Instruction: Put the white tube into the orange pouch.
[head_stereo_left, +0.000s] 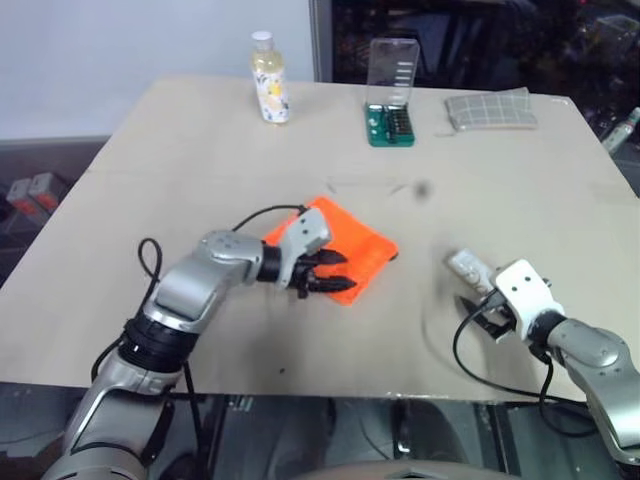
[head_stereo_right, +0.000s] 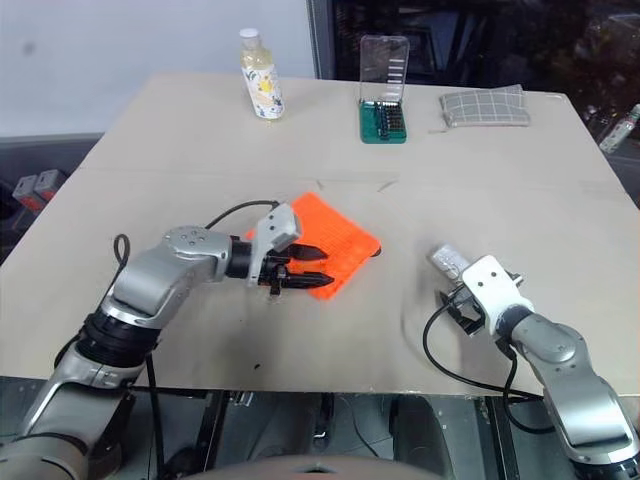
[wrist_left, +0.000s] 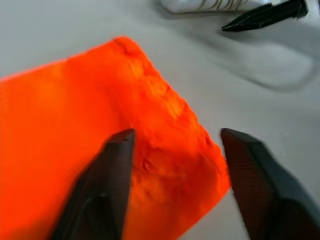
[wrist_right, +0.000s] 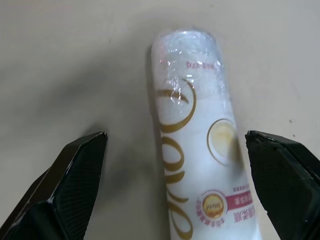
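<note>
The tabletop (head_stereo_left: 200, 150) is a smooth, matte beige board. Near its middle lies the orange pouch (head_stereo_left: 352, 250), flat, soft woven fabric with a puckered edge. The left gripper (head_stereo_left: 326, 272) has its 2 black fingers (wrist_left: 107, 192) parted over the pouch's near corner, 1 resting on the cloth, nothing clamped. The white tube (wrist_right: 197, 145), glossy with gold print, lies on the tabletop between the right gripper's (head_stereo_left: 478, 310) wide-spread fingers, untouched.

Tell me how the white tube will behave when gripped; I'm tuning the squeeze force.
The white tube looks soft-walled, so it will probably dent. Its glossy wrap may be slippery. It lies flat on the table between the right claw's open fingers, so rolling seems unlikely.
</note>
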